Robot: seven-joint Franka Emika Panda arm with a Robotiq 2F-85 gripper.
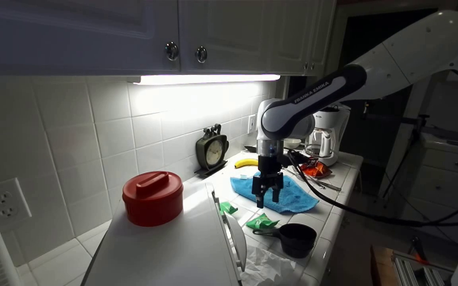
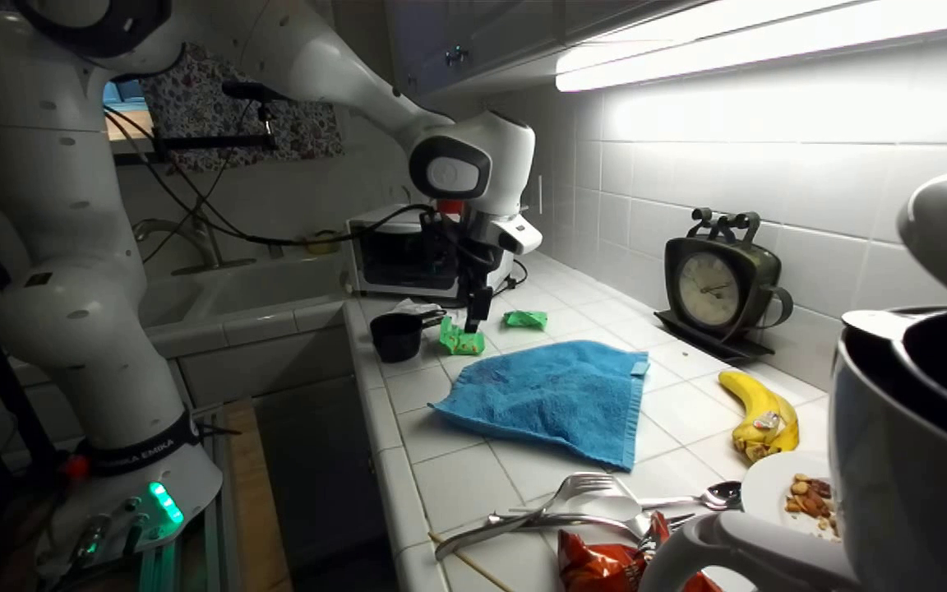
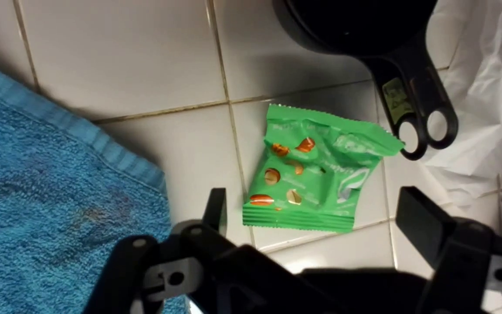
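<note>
gripper (image 1: 268,198): spread, empty | green packet (image 3: 312,174): lying below, likely too floppy to stand | black cups (image 1: 298,242): near counter edge (image 1: 324,250)

In wrist view you've got pot (image 3: 364,35) cut off up top, towel (image 3: 50,187) at L edge; pkt (image 3: 316,174) txt mostly too blurry to read.

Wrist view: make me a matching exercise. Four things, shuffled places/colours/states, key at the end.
Column one
1. packet
2. towel
3. measuring cups
4. end effector

Column two
A. blue, along the left edge
B. open, gripping nothing
C. green, with crimped ends
D. black, at the top edge, handles pointing down the picture

Pairs: 1-C, 2-A, 3-D, 4-B
</note>
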